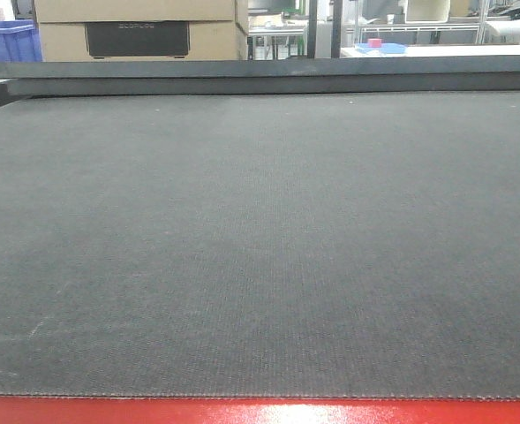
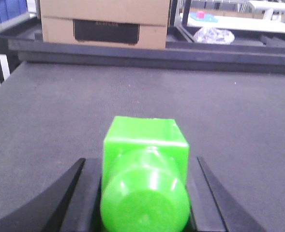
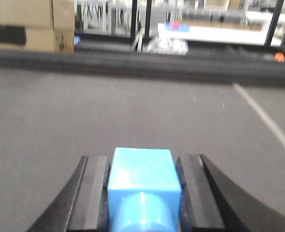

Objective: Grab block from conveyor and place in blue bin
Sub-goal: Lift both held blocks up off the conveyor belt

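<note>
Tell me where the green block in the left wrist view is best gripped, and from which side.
Grip the green block on the two flat side faces of its cube part, one pad on each, coming in from its rounded end, the way the left gripper flanks it here. Those faces look flat and parallel, so the pads should seat squarely. The rounded stub would likely slip.

The front camera sits low at the near end of the conveyor [image 1: 260,247], just behind its red frame edge [image 1: 260,412], and faces level across the belt toward a cardboard box [image 1: 136,26]. Each wrist camera looks forward along its own gripper from very close: the left gripper [image 2: 140,162] clasping a green block [image 2: 144,145] and the right gripper [image 3: 142,159] clasping a blue block [image 3: 141,169] fill the frame bottoms. All three views share belt and box (blurred in the right wrist view, so probably the same one)
</note>
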{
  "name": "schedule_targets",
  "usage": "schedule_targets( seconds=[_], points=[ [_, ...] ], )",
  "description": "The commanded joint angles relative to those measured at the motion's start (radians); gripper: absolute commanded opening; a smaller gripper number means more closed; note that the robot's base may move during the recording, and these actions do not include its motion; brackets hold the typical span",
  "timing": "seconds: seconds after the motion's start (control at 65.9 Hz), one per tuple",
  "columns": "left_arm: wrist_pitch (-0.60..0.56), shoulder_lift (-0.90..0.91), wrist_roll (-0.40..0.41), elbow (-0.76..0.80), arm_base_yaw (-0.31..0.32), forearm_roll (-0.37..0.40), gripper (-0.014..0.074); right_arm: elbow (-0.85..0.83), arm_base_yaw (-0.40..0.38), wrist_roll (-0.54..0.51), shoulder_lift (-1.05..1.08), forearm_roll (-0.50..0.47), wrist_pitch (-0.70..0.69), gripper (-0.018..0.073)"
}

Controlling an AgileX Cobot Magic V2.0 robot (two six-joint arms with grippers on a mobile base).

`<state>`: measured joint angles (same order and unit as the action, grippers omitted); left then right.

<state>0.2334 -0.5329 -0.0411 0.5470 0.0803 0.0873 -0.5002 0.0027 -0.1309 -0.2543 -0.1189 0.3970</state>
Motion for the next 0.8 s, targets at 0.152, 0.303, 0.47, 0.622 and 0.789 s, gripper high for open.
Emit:
schedule_targets(
  seconds=[0.152, 0.303, 0.47, 0.622, 0.789],
  points=[
    [-0.076, 0.026, -0.003, -0.001, 0.001, -0.004, -0.0100, 0.002, -0.002, -0.008, 0.040, 0.001, -0.101, -0.0167],
    [-0.127, 0.033, -0.003, -0.001, 0.001, -0.004, -0.0100, 0.002, -0.002, -0.008, 0.040, 0.001, -0.074, -0.0167],
    [-0.125, 0.032, -0.003, -0.001, 0.001, -0.004, -0.0100, 0.002, -0.002, -0.008, 0.040, 0.001, -0.040, -0.0167],
    [-0.125, 0.032, -0.003, -0.001, 0.001, -0.004, -0.0100, 0.002, -0.002, -0.008, 0.040, 0.001, -0.038, -0.0167],
    [-0.125, 0.032, -0.003, -0.001, 0.001, -0.004, -0.0100, 0.002, -0.002, -0.008, 0.040, 0.001, -0.038, -0.0167]
  ],
)
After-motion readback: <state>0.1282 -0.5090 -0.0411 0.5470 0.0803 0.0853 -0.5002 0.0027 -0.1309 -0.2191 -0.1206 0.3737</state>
